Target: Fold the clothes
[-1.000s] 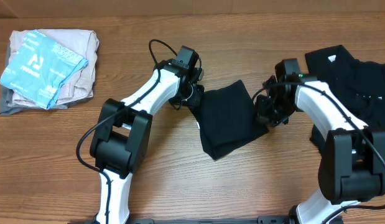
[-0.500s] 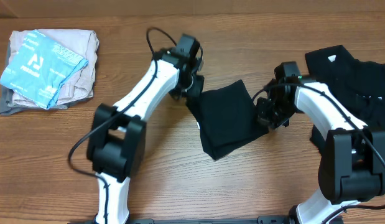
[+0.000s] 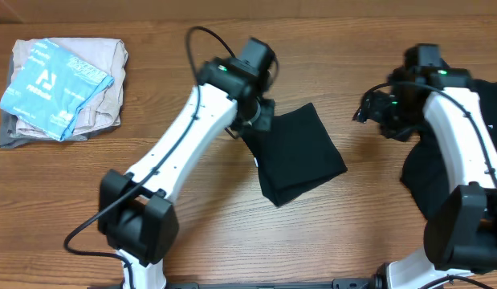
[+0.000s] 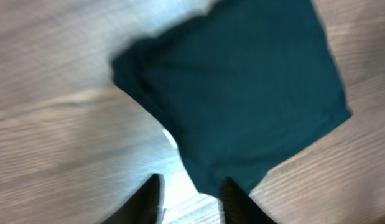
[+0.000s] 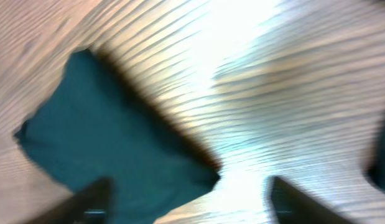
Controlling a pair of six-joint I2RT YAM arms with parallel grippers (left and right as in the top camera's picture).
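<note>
The wooden surface (image 3: pixel 55 201) carries everything. Two white-and-black arms reach over it. The left arm (image 3: pixel 184 136) slants up from the near edge to the middle, with a black cable (image 3: pixel 201 36) looping above its wrist. The right arm (image 3: pixel 461 136) rises along the right side and covers much of a heap of black clothes (image 3: pixel 414 175) that lies there against the right edge.

A folded black garment (image 3: pixel 300 156) lies flat in the middle of the surface, set at a slant and clear of both arms' fingers. The left jaws hang just beside its upper-left corner, spread apart with bare wood between them and pinching nothing. The right jaws stand spread wide over bare wood, between the folded garment and the heap – empty too. Both wrist views are blurred.

At the far left corner, well apart from the arms, sits a folded stack: a light blue printed garment (image 3: pixel 55 84) on top, a beige one (image 3: pixel 107 56) under it and a grey one (image 3: pixel 11 132) showing at the bottom edge.

A small white label (image 4: pixel 170 138) peeks out at the folded black garment's left edge.
</note>
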